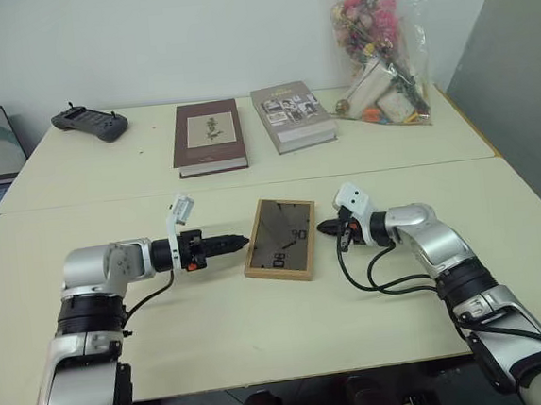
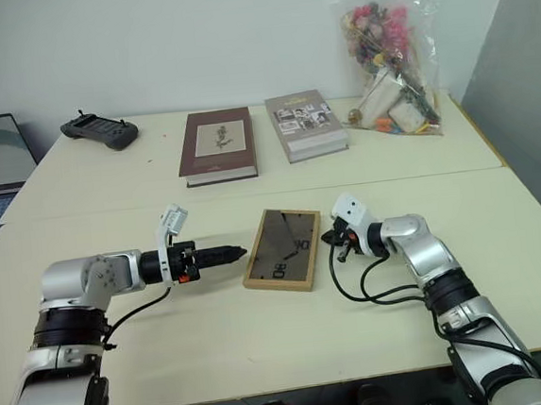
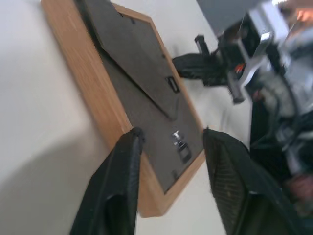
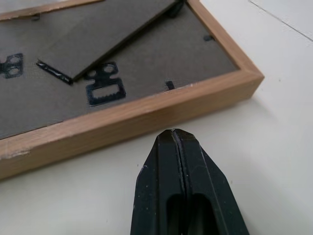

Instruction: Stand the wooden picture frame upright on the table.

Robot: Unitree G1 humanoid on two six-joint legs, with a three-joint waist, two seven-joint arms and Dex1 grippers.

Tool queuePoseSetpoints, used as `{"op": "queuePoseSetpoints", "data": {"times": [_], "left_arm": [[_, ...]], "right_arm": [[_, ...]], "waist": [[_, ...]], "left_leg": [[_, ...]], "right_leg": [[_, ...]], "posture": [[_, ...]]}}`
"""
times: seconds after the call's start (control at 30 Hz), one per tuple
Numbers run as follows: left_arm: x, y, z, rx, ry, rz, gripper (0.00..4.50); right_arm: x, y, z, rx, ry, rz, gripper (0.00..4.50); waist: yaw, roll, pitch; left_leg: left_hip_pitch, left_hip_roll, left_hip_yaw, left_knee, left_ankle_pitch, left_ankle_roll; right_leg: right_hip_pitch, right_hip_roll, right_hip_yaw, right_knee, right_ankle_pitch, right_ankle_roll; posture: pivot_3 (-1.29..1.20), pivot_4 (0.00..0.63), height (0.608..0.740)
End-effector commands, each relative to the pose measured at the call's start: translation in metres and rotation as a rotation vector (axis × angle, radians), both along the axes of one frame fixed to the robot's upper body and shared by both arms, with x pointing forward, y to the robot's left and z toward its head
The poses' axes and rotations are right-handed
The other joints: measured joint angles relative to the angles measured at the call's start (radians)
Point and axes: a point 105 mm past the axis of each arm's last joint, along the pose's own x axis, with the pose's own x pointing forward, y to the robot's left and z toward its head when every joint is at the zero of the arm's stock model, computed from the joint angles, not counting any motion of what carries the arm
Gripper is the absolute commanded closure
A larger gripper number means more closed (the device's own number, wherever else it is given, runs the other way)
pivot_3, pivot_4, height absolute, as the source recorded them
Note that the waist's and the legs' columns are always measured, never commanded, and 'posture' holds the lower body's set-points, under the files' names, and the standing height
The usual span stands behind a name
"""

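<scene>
Head pair overlooks table (image 1: 264,345); wrist cams close on frame (image 4: 146,112).

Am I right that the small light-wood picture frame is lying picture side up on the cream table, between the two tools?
Not quite. The light-wood picture frame lies face down: its dark grey back with the stand flap faces up, as the right wrist view shows. It does lie flat on the cream table, between the left tool and the right tool.

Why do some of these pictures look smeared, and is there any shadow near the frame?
Left wrist view: the right gripper and its arm look smeared; a soft shadow lies on the table beside the wooden picture frame. Right wrist view: frame and hangers sharp. Eye views: even light, no glare.
</scene>
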Motion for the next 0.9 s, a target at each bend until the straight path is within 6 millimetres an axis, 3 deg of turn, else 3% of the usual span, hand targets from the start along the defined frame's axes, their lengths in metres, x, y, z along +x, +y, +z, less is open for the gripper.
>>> {"op": "queuePoseSetpoints", "data": {"times": [0.03, 0.27, 0.43, 0.63, 0.77, 0.9], "left_arm": [[-0.007, 0.002, -0.010, -0.023, 0.107, 0.003, 1.46], [-0.014, -0.004, -0.025, 0.005, 0.166, -0.057, 0.04], [-0.020, -0.020, -0.037, -0.002, 0.190, -0.111, 0.04], [-0.004, -0.038, -0.037, -0.024, 0.146, -0.082, 0.04], [-0.003, -0.050, -0.027, -0.071, 0.132, -0.101, 0.04], [-0.017, -0.060, -0.014, -0.122, 0.129, -0.170, 0.04]], "right_arm": [[0.003, 0.010, 0.010, 0.003, -0.042, 0.040, 4.50], [-0.002, 0.025, 0.009, 0.006, -0.040, 0.086, 4.50], [-0.006, 0.042, 0.011, 0.032, -0.041, 0.109, 4.50], [-0.010, 0.048, 0.010, 0.050, -0.036, 0.113, 4.50], [-0.012, 0.047, 0.009, 0.054, -0.035, 0.101, 4.50], [-0.013, 0.042, 0.007, 0.054, -0.030, 0.080, 4.50]], "waist": [[-0.002, 0.000, 0.000], [-0.002, 0.000, 0.000], [-0.001, 0.001, -0.001], [0.013, 0.001, -0.001], [0.025, 0.001, -0.002], [0.022, 0.001, -0.002]], "left_leg": [[0.000, 0.000, 0.000, 0.000, 0.001, -0.002], [0.001, 0.000, 0.000, 0.000, 0.002, -0.003], [0.001, 0.000, 0.000, -0.001, 0.002, -0.003], [0.001, -0.001, 0.000, 0.000, 0.002, -0.003], [0.001, -0.002, 0.000, 0.000, 0.002, -0.003], [0.001, -0.002, 0.000, 0.000, 0.002, -0.003]], "right_leg": [[0.000, 0.000, 0.000, 0.000, 0.000, 0.000], [0.000, 0.001, 0.001, 0.000, 0.000, 0.000], [0.000, 0.000, 0.001, 0.000, 0.000, 0.000], [0.001, -0.002, 0.001, 0.000, 0.000, 0.000], [0.002, -0.003, 0.000, 0.000, 0.000, 0.000], [0.001, -0.002, 0.001, 0.000, 0.000, 0.000]], "posture": [[0.00, 0.150, 0.740], [0.00, 0.150, 0.740], [0.00, 0.150, 0.740], [0.00, 0.150, 0.740], [0.00, 0.150, 0.740], [0.00, 0.150, 0.740]]}}
